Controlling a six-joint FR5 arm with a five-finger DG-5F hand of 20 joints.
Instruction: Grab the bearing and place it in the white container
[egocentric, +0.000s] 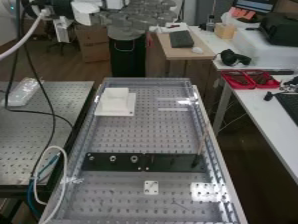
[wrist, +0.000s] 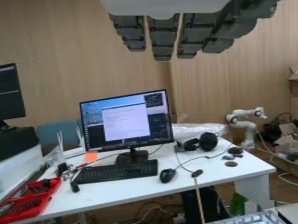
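In the high view the hand (egocentric: 141, 21) is at the top edge, high above the bench's far end and away from the parts. Its fingers (wrist: 163, 37) reach out straight and relaxed in the wrist view, with nothing between them. Small ring-shaped bearings (egocentric: 134, 159) sit on the left half of a dark plate (egocentric: 173, 161) lying across the bench. The white container (egocentric: 116, 106) stands farther back on the left side of the perforated bench top, apart from the plate.
A small white square piece (egocentric: 151, 187) lies in front of the dark plate. Clear rails border the bench (egocentric: 133, 135). A thin upright rod (egocentric: 201, 144) stands near the plate's right end. Cables hang at the left; red trays (egocentric: 249, 79) sit on the right-hand desk.
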